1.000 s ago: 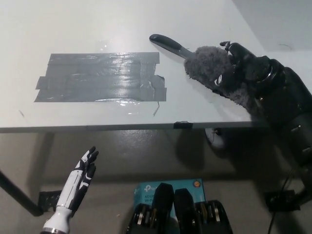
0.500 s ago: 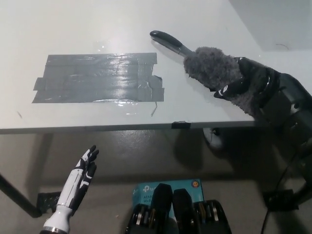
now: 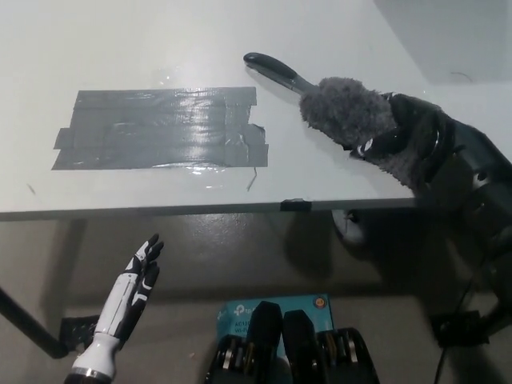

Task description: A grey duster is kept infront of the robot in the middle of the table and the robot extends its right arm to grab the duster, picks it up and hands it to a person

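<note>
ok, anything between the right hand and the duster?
Nothing visible. The right hand is already at the duster, its fingers wrapped into the fluffy head at the table's right edge. No person is in view.

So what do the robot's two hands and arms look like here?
The left hand is slim and white with black finger segments, on a white forearm. The right hand and arm are bulky, glossy black, with a ringed wrist section.

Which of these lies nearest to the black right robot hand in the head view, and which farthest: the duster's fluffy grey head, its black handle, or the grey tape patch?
1. Duster's fluffy grey head: in the right robot hand, table's right side.
2. Black handle: sticking out up-left of the head.
3. Grey tape patch: farthest, on the table's left half.
</note>
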Robot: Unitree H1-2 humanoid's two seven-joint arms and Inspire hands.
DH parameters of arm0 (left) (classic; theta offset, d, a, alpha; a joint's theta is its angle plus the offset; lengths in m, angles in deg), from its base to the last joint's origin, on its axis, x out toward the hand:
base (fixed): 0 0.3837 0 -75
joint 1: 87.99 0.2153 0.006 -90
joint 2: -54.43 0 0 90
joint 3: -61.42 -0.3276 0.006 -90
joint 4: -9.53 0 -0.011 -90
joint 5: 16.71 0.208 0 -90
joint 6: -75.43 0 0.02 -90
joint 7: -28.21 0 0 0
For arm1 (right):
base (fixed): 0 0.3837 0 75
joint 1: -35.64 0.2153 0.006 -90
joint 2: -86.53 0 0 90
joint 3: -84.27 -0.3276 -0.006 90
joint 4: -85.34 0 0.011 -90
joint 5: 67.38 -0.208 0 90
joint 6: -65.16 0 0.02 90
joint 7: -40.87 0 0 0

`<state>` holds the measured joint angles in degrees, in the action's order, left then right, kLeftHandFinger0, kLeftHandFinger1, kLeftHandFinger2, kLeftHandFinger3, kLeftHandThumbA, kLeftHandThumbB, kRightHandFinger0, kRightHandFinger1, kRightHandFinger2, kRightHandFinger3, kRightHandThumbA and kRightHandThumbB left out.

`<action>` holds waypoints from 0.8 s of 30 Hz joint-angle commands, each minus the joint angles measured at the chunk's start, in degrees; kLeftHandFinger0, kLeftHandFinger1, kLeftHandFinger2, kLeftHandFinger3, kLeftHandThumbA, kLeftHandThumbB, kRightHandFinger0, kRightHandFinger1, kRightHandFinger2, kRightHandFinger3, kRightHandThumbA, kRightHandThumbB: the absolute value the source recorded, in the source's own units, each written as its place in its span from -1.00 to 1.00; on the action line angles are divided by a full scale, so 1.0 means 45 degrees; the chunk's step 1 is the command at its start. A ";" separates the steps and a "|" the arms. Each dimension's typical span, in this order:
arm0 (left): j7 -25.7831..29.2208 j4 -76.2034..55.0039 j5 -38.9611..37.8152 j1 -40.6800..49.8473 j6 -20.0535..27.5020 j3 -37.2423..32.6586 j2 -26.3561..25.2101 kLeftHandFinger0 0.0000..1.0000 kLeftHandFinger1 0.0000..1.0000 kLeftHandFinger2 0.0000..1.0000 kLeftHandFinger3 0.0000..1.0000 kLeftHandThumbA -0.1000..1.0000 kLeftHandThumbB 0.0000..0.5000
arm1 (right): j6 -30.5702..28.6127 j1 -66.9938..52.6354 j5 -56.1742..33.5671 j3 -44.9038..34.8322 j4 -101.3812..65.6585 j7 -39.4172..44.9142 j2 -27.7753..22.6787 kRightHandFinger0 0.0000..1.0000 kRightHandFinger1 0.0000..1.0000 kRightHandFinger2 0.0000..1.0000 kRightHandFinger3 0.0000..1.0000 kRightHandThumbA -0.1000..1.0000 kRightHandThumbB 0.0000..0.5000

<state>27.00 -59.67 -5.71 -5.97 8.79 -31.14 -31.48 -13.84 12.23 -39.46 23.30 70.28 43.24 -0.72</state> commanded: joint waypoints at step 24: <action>0.0058 0.0285 -0.0523 -0.0549 0.0749 0.0130 -0.0102 1.00 1.00 1.00 1.00 1.00 0.14 | -0.2990 -0.0190 -0.2914 -0.4112 -0.0845 0.1032 -0.0816 -0.39 0.50 1.00 0.78 -1.00 -0.20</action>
<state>26.70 -57.81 -7.59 -7.17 9.56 -31.06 -31.52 -26.67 9.43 -47.05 8.41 69.46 41.94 -2.20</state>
